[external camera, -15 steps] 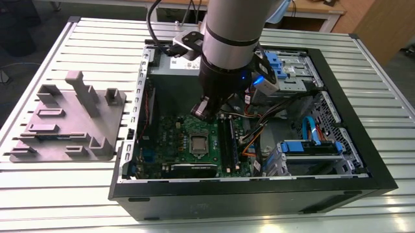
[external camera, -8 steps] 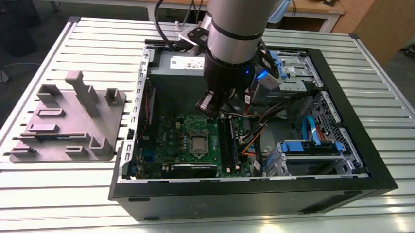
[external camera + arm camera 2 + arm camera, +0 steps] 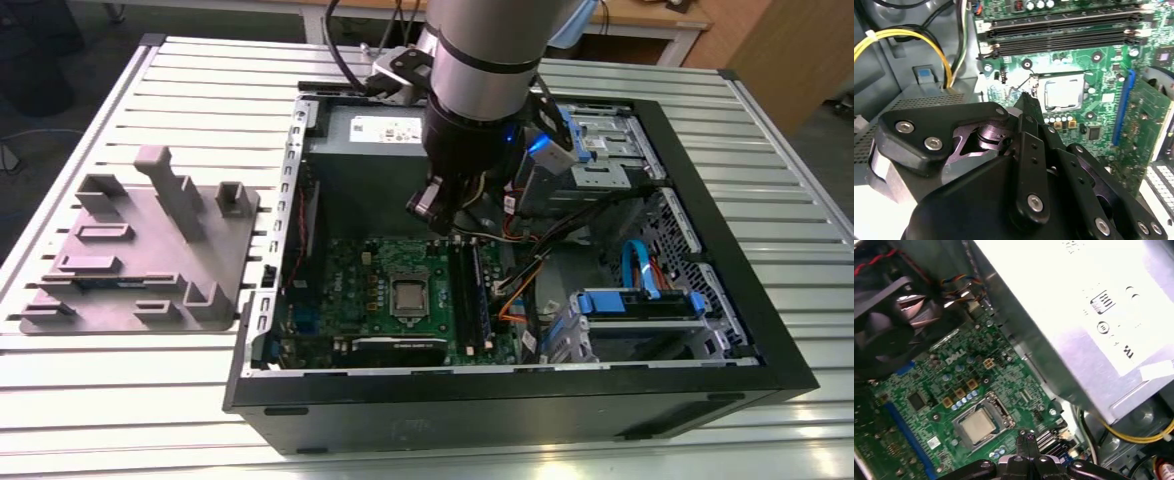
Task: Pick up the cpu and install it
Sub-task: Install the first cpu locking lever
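I see the cpu [image 3: 407, 294] lying flat in its socket in the middle of the green motherboard [image 3: 360, 270], inside the open computer case [image 3: 534, 400] on the slatted metal worktop [image 3: 160, 420]. Its pale silver top faces up and a metal frame borders it.

The gripper [image 3: 461, 232] hangs over the board, just beyond the cpu on the side of the grey box [image 3: 360, 170]. It is apart from the chip. In both wrist views its tips [image 3: 1026, 100] [image 3: 1026, 440] look pressed together, with nothing pinched between them. The cpu [image 3: 1063, 94] [image 3: 976, 427] sits a little past those tips.

As for writing, the grey box carries a white label [image 3: 380, 128] with dark print on its top. In the first wrist view the same box [image 3: 1094, 315] shows dark marks and a white sticker. White lettering is printed on the motherboard [image 3: 929, 385] near the fan [image 3: 894, 325].

In the second wrist view two long black memory slots [image 3: 1064, 35] run across the motherboard [image 3: 1104, 75] beyond the socket. Yellow wires [image 3: 904, 35] loop beside the board and a blue slot [image 3: 1124, 107] lies near the cpu.

On the exterior view's left, a grey tray [image 3: 147, 250] with upright posts rests on the worktop beside the case.
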`<state>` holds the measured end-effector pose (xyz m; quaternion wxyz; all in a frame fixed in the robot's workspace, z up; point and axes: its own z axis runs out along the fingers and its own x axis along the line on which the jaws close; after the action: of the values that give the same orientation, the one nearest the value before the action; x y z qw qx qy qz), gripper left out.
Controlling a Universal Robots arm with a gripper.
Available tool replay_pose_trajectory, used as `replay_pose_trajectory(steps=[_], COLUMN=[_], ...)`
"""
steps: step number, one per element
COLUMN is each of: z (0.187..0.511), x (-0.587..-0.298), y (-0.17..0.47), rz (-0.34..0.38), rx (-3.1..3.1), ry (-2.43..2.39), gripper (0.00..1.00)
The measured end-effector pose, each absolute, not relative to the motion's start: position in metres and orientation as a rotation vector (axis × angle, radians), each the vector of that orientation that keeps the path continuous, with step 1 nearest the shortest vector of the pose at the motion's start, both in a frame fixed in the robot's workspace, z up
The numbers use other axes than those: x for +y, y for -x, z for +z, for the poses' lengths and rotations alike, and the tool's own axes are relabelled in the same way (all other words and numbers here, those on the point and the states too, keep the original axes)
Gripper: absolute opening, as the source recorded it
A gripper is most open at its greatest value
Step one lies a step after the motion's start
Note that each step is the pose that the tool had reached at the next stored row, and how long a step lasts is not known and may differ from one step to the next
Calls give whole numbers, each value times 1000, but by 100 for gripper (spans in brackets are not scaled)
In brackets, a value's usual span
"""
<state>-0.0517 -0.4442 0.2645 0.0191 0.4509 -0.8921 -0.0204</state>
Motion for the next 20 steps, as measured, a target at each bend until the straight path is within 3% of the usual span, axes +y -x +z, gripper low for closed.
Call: replay_pose_trajectory(steps=[20], z=[246], x=[-423], y=[48], rz=[-68], rx=[-2770], ry=[-1400], gripper=[10])
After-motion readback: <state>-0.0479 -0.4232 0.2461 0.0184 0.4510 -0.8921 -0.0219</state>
